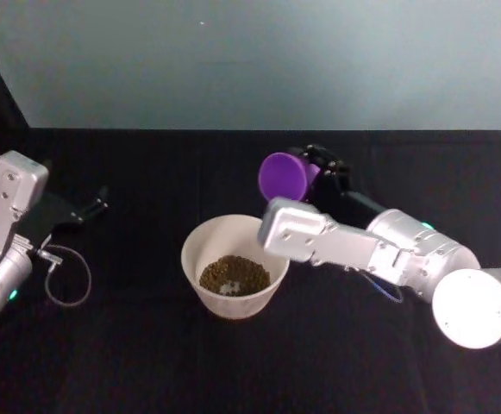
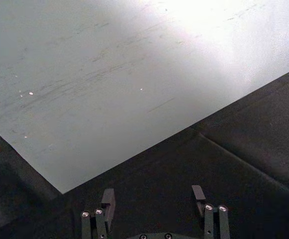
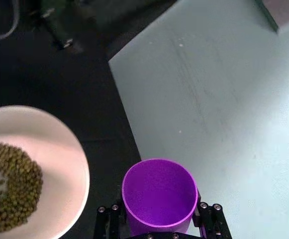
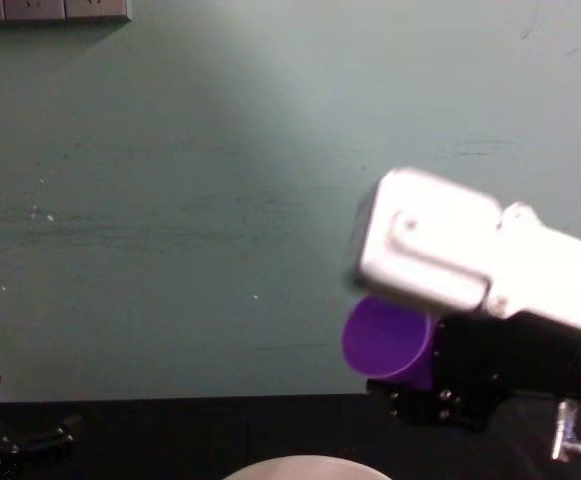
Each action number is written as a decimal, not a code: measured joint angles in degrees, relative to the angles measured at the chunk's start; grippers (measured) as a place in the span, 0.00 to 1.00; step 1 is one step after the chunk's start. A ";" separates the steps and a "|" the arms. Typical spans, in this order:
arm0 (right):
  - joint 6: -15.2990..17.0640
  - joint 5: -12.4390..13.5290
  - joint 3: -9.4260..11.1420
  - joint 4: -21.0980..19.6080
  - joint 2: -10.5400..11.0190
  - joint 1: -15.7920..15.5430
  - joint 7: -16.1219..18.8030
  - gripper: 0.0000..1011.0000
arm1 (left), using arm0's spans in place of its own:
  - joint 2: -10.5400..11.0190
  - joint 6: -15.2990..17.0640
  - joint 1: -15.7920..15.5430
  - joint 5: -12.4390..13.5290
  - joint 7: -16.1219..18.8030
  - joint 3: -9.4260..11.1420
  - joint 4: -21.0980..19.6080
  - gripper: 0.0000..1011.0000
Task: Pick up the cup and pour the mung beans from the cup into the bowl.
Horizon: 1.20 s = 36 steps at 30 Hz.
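**Beans are in the bowl, cup looks empty**

The right gripper (image 3: 159, 230) is clamped around the purple cup (image 1: 283, 176), holding it tipped on its side in the air, just beyond the far right rim of the bowl (image 1: 200, 237). In the right wrist view the inside of the cup looks bare, and the mung beans (image 1: 234, 274) sit in a pile at the bottom of the bowl on the black table (image 1: 147, 362). So I'd say the pour itself is pretty much done.

Next it probably needs to roll the cup upright and set it down clear of the bowl without clipping the rim.

The left gripper (image 2: 154, 196) is parked at the far left, fingers spread, holding nothing.
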 joint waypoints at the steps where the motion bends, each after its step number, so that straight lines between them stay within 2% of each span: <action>1: -0.26 1.47 0.85 0.19 -0.22 -0.34 -0.05 0.72 | 0.00 0.00 0.00 0.00 0.00 0.00 0.00 0.99; 2: -0.52 2.98 1.63 0.41 -0.39 -0.67 -0.06 0.72 | 0.00 0.00 0.00 0.00 0.00 0.00 0.00 0.99; 3: -1.11 6.02 3.07 0.90 -0.72 -1.25 -0.06 0.72 | 0.00 0.00 0.00 0.00 0.00 0.00 0.00 0.99; 6: -1.84 10.73 5.06 1.81 -1.25 -1.95 0.16 0.72 | 0.00 0.00 0.00 0.00 0.00 0.00 0.00 0.99; 7: -2.21 13.38 6.24 2.43 -1.62 -2.37 0.42 0.72 | 0.00 0.00 0.00 0.00 0.00 0.00 0.00 0.99; 9: -2.50 16.68 7.70 3.40 -2.15 -2.87 0.85 0.72 | 0.00 0.00 0.00 0.00 0.00 0.00 0.00 0.99; 10: -2.74 19.40 8.84 4.25 -2.64 -3.26 1.17 0.72 | 0.00 0.00 0.00 0.00 0.00 0.00 0.00 0.99; 14: -3.27 25.52 11.35 6.40 -3.84 -3.98 2.10 0.72 | 0.00 0.00 0.00 0.00 0.00 0.00 0.00 0.99; 16: -3.80 30.92 13.32 8.74 -4.90 -4.42 3.18 0.72 | 0.00 0.00 0.00 0.00 0.00 0.00 0.00 0.99; 18: -4.37 33.67 14.30 10.02 -5.46 -4.59 3.81 0.72 | 0.00 0.00 0.00 0.00 0.00 0.00 0.00 0.99; 19: -4.96 36.21 15.17 11.29 -5.97 -4.71 4.59 0.72 | 0.00 0.00 0.00 0.00 0.00 0.00 0.00 0.99; 25: -6.32 43.30 16.97 15.70 -7.18 -4.50 6.82 0.72 | 0.00 0.00 0.00 0.00 0.00 0.00 0.00 0.99; 30: -7.13 45.88 17.10 18.52 -7.48 -3.73 7.56 0.72 | 0.00 0.00 0.00 0.01 0.00 0.00 0.00 0.99; 36: -8.63 47.81 16.63 21.99 -7.73 -2.37 7.95 0.72 | 0.00 0.00 0.00 0.00 0.00 0.00 0.00 0.99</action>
